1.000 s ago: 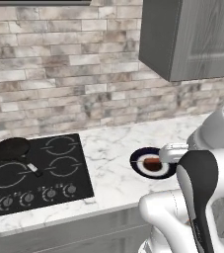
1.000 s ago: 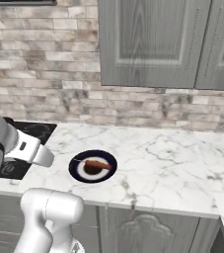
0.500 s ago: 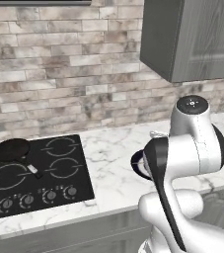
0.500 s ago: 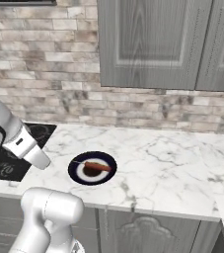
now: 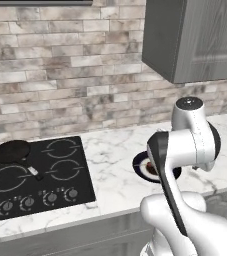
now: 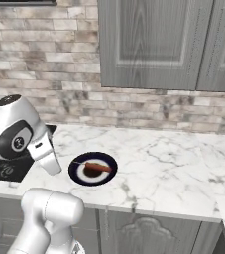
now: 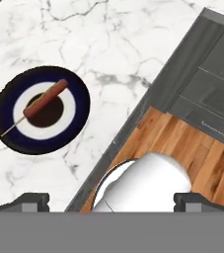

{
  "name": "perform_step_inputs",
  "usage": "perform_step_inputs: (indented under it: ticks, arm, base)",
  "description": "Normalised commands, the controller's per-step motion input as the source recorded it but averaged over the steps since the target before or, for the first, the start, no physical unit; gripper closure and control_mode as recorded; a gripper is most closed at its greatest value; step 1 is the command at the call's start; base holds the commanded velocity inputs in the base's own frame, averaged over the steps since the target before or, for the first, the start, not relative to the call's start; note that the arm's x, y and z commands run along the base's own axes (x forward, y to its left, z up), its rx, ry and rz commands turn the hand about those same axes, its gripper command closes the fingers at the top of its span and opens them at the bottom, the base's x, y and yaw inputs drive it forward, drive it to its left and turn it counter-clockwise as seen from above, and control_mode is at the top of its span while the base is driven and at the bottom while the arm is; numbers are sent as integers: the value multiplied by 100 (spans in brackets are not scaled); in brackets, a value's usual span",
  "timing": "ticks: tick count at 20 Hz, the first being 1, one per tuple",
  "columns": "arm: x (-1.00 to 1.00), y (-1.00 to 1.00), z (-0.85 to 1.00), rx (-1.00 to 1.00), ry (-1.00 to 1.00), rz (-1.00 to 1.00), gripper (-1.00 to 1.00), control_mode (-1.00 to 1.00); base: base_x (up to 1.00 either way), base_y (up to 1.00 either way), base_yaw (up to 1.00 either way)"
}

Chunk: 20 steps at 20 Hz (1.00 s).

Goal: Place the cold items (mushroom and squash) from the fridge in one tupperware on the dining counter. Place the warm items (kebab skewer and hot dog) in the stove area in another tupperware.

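A dark blue plate [image 7: 78, 94] with a white ring sits on the marble counter near its front edge. On it lies a reddish sausage on a thin pale stick, the kebab skewer [image 7: 45, 99], across a dark brown round patch. I cannot tell a separate hot dog from it. My gripper [image 7: 112, 201] hangs above the counter edge to the left of the plate, open, with nothing between its fingertips [image 7: 27, 200]. The plate [image 6: 77, 171] and skewer [image 6: 97, 166] lie just right of my arm. In the left base view the arm covers part of the plate [image 5: 138, 163].
A black cooktop [image 5: 35, 175] with a dark pan [image 5: 12, 150] is set into the counter left of the plate. Grey wall cabinets [image 6: 158, 44] hang above a brick backsplash. Beyond the counter edge are wooden floor [image 7: 182, 148] and dark grey drawers [image 7: 207, 84].
My arm has risen and swung in front of the plate in the left base view. The plate and the food have not moved. The jaws stay open.
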Motion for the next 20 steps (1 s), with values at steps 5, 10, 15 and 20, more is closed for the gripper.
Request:
perform_step_inputs:
  ticks: [5,10,15,20]
  arm:
    - [48,-13,-56,0,0,0,-100,-100]
    - [54,-12,-52,3,0,0,-100,-100]
    - [56,-18,-43,7,0,0,-100,-100]
    - [51,-19,-35,7,0,0,-100,-100]
  base:
    - [0,0,0]
    - [0,0,0]
    - [0,0,0]
    - [0,0,0]
